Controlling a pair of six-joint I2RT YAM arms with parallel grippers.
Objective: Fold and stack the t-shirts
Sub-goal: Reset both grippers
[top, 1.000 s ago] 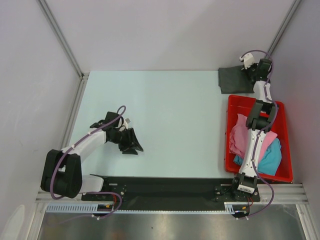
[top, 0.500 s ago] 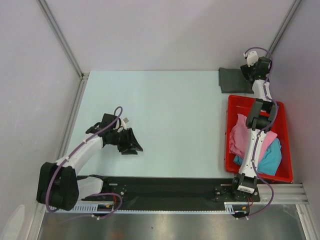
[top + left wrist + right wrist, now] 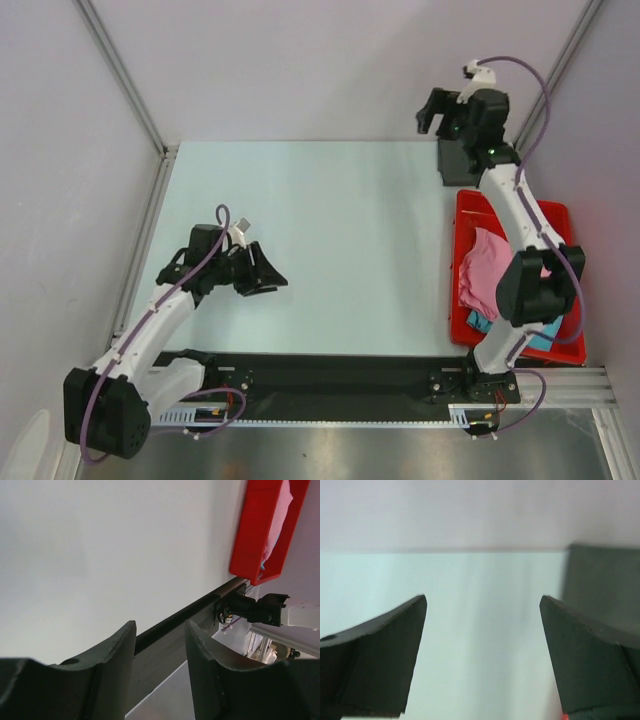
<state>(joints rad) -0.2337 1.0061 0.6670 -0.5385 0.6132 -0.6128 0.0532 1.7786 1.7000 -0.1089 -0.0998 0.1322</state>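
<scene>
A folded dark charcoal t-shirt (image 3: 453,168) lies flat at the table's back right corner; the right wrist view catches its edge (image 3: 605,580). The pink t-shirt (image 3: 488,268) and a bit of the turquoise t-shirt (image 3: 479,322) lie crumpled in the red tray (image 3: 456,300), partly hidden by my right arm. My right gripper (image 3: 433,118) hangs raised just left of the charcoal t-shirt, open and empty (image 3: 482,605). Over the bare table at the left, my left gripper (image 3: 270,275) is open with nothing between its fingers (image 3: 160,635).
The red tray (image 3: 255,535) stands along the right edge, pink cloth (image 3: 281,510) showing inside it. A metal frame post (image 3: 120,70) and grey walls close off the back and sides. A black rail (image 3: 330,375) runs along the near edge by the arm bases.
My right gripper has opened, let go of the charcoal t-shirt, lifted and swung left. The left arm's elbow has dropped toward the near edge while its gripper rose a little.
</scene>
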